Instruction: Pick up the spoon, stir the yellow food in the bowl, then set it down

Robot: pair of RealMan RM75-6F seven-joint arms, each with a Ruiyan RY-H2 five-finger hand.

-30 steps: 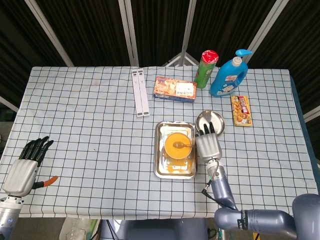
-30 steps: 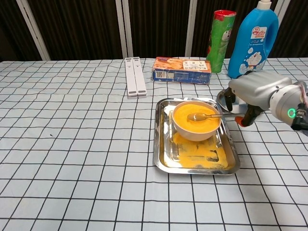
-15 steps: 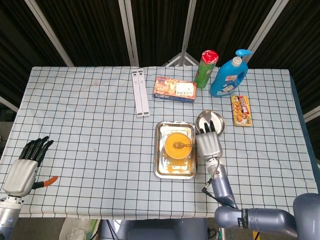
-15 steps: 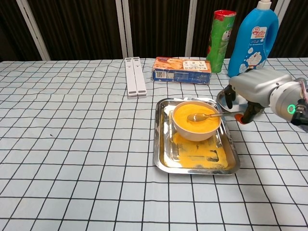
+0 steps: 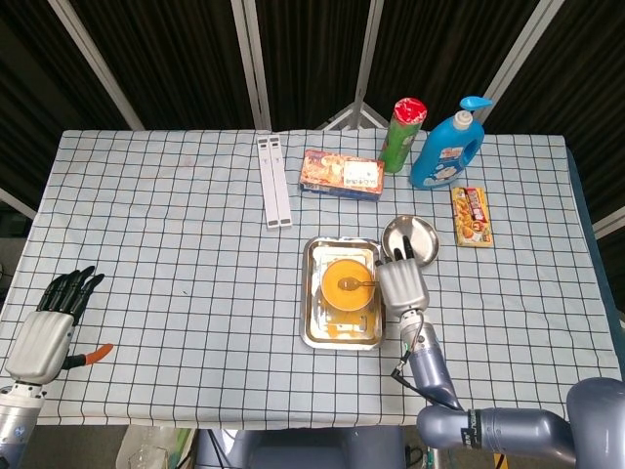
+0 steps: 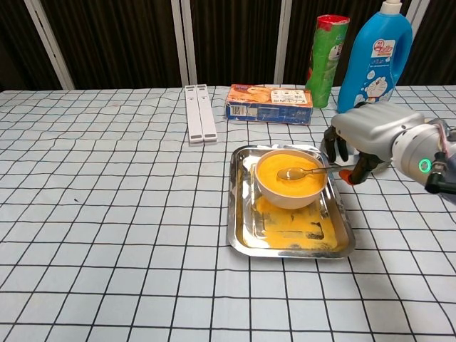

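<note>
Right robot hand (image 6: 362,135) closes around spoon (image 6: 299,172) handle, bowl end in yellow food (image 6: 288,175).

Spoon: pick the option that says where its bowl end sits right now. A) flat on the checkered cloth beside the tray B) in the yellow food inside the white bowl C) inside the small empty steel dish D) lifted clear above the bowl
B: the spoon tip lies in the yellow food of the bowl, with its handle running out over the rim to the right hand.
</note>
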